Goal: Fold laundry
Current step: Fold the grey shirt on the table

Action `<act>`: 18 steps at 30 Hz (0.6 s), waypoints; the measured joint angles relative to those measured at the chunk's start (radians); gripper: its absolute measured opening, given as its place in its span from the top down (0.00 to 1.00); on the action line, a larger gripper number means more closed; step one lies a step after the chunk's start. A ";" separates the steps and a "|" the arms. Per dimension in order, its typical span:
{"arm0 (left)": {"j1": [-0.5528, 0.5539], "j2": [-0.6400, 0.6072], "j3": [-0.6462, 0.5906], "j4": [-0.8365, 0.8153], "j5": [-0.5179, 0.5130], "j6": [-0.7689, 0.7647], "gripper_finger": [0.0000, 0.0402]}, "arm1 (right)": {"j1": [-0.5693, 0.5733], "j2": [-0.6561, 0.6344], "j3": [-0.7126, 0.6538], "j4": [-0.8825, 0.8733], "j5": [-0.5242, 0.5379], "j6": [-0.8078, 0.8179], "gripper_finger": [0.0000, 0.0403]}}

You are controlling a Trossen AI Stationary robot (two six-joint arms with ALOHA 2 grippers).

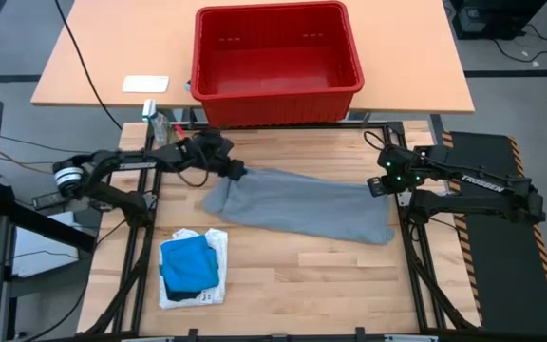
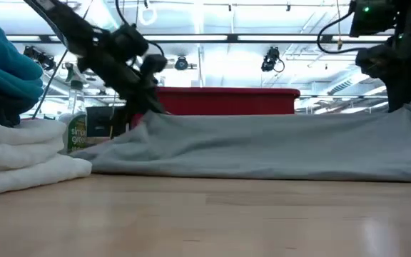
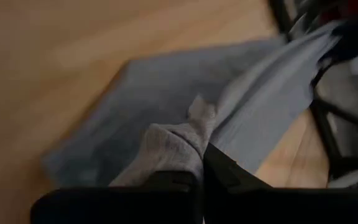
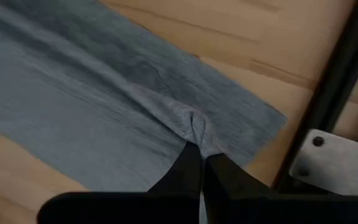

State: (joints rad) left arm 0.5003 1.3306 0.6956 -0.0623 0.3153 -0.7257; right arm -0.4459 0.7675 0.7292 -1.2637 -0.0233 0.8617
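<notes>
A heather grey garment [image 1: 302, 204] lies spread lengthwise across the middle of the table. My left gripper [image 1: 239, 174] is shut on its left end. My right gripper [image 1: 383, 186] is shut on its right end, near the table's right rail. In the low view only the garment's lower part rests on the wood, and its upper edge is held up between the grippers. A stack of folded laundry [image 1: 191, 269], bright blue on top of white and dark pieces, sits at the near left. My left gripper pinches a bunched-up fold of the garment's left end [image 3: 178, 148] between its two fingers, slanting down from the table's left. That end is raised; only the lower part of the cloth lies on the table. My right gripper pinches a puckered bit of cloth near the garment's right edge [image 4: 193, 129] between its two fingers, from above, pointing steeply down. Creases run from the pinch into the cloth, which is held up in a ridge toward my left gripper, its lower part hanging to the wood.
A red plastic basket [image 1: 275, 57] stands on the far table behind the work surface. A spray bottle [image 2: 77, 128] stands at the far left. The black frame rail [image 4: 334, 93] runs close to my right gripper. Bare wood lies between the garment and the near edge.
</notes>
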 joint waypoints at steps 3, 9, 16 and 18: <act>0.028 0.082 0.000 0.163 0.048 0.008 0.98 | -0.006 0.035 0.000 0.001 0.005 0.003 0.98; 0.056 0.172 0.001 0.264 0.088 -0.027 0.91 | -0.017 0.097 0.000 0.013 0.046 0.042 0.91; 0.134 0.146 0.001 0.266 0.080 -0.031 0.67 | -0.022 0.102 0.011 0.243 0.290 0.104 0.73; 0.168 0.147 0.001 0.259 0.075 -0.030 0.61 | -0.023 0.113 0.011 0.382 0.351 0.089 0.68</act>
State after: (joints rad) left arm 0.6684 1.4776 0.6964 0.1970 0.3901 -0.7560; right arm -0.4690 0.8801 0.7399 -0.8813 0.3282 0.9505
